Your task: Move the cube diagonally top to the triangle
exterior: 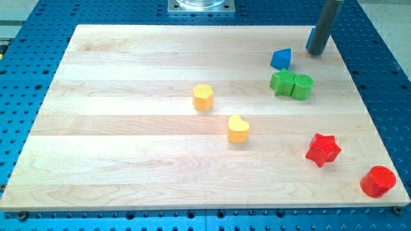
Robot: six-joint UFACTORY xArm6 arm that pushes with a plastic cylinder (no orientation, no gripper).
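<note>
A blue block [280, 59], which looks like a triangle, lies near the view's top right. Just below it two green blocks touch each other: a star-like one [280, 82] and a rounder one [302, 86] on its right, whose shape I cannot make out for sure. My tip [315, 52] rests on the board to the right of the blue block and slightly above it, a small gap apart. It is above and to the right of the green pair and is up against a second blue block, the cube, which it partly hides.
A yellow block [203, 97] and a yellow heart [238, 129] lie near the middle. A red star [322, 149] and a red cylinder [377, 181] sit at the bottom right, the cylinder close to the wooden board's [128, 160] edge.
</note>
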